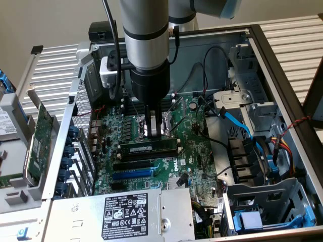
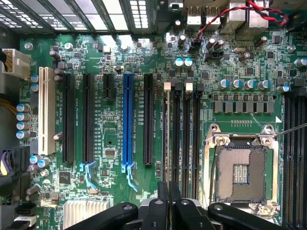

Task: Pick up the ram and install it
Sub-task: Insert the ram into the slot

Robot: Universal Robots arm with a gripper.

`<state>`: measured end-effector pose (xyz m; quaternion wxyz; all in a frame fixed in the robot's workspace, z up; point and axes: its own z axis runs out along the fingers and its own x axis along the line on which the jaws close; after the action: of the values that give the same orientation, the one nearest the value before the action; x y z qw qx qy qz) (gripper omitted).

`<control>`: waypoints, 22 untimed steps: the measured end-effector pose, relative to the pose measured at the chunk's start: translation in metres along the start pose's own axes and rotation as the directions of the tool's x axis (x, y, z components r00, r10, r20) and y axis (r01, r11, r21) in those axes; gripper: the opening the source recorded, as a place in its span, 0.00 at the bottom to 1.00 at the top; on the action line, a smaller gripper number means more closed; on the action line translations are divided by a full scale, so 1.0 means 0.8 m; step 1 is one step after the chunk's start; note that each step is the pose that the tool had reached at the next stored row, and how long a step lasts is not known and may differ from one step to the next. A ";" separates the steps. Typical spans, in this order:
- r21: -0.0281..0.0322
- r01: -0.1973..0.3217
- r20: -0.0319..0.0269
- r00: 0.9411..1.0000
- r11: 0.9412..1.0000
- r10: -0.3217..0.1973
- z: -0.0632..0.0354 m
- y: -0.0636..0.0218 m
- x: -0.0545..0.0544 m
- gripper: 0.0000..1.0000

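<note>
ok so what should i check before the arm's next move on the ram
1. Long green ram stick with white label lined up with the black memory slots: ok
2. Stick fully seated: cannot tell
3. Black gripper directly over the stick: ok
4. Jaws shut: ok
5. Stick actually held: cannot tell
6. White slot end clips latched: cannot tell

Green ram [image 1: 149, 148] — black slot [image 1: 132, 173]
</note>
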<state>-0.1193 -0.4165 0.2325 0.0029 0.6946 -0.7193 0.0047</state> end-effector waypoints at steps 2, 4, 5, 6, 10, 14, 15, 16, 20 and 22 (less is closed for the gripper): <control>0.000 0.000 0.000 1.000 1.000 0.000 0.001 0.000 0.000 0.13; 0.000 0.000 0.001 1.000 1.000 0.000 0.001 0.000 0.000 0.13; 0.000 0.000 0.001 1.000 1.000 0.000 0.001 0.000 0.000 0.13; 0.000 -0.001 0.001 1.000 1.000 0.001 0.001 0.000 0.000 0.13; 0.000 -0.002 0.001 1.000 1.000 0.002 0.001 0.000 0.001 0.13; 0.000 -0.003 0.001 1.000 1.000 0.003 0.001 0.000 0.001 0.13; 0.000 -0.003 0.001 1.000 1.000 0.003 0.001 0.000 0.001 0.13; 0.000 -0.003 0.001 1.000 1.000 0.003 0.002 0.000 0.001 0.13; 0.000 -0.003 0.001 1.000 1.000 0.003 0.003 0.000 0.001 0.13; 0.000 -0.004 0.001 1.000 1.000 0.004 0.003 0.000 0.001 0.13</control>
<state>-0.1194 -0.4175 0.2301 0.0025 0.6934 -0.7206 0.0043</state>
